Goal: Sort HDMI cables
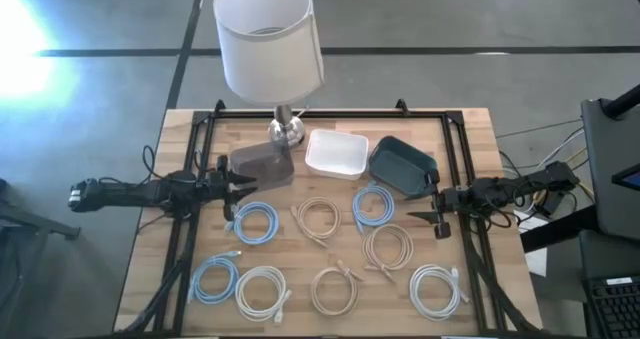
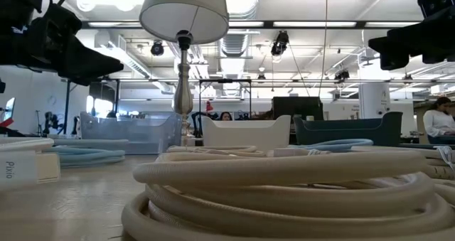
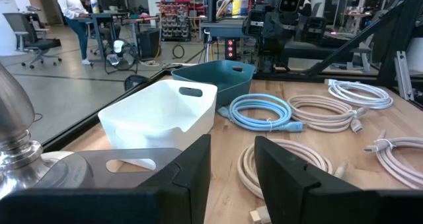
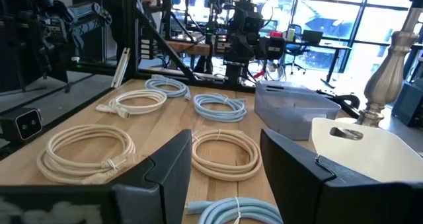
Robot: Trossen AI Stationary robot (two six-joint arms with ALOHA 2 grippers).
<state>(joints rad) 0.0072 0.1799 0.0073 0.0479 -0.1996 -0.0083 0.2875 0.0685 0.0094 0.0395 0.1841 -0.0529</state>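
The HDMI cables lie as small round coils on the wooden table. Three are light blue [image 1: 254, 221], [image 1: 372, 205], [image 1: 215, 279], three are beige [image 1: 318, 219], [image 1: 387, 247], [image 1: 334, 291], and two are white [image 1: 262, 291], [image 1: 437, 289]. My left gripper [image 1: 242, 185] hangs open at the table's left side, just in front of the grey bin, its fingers [image 3: 192, 174] pointing level across the table with nothing between them. My right gripper [image 1: 424, 207] hangs open at the right side by the teal bin, its fingers [image 4: 168, 174] also level and holding nothing.
Three bins stand in a row along the far side: a grey see-through one [image 1: 262, 165], a white one [image 1: 336, 153] and a teal one [image 1: 402, 165]. A lamp with a white shade [image 1: 268, 37] stands behind them. A black frame [image 1: 330, 113] runs round the table.
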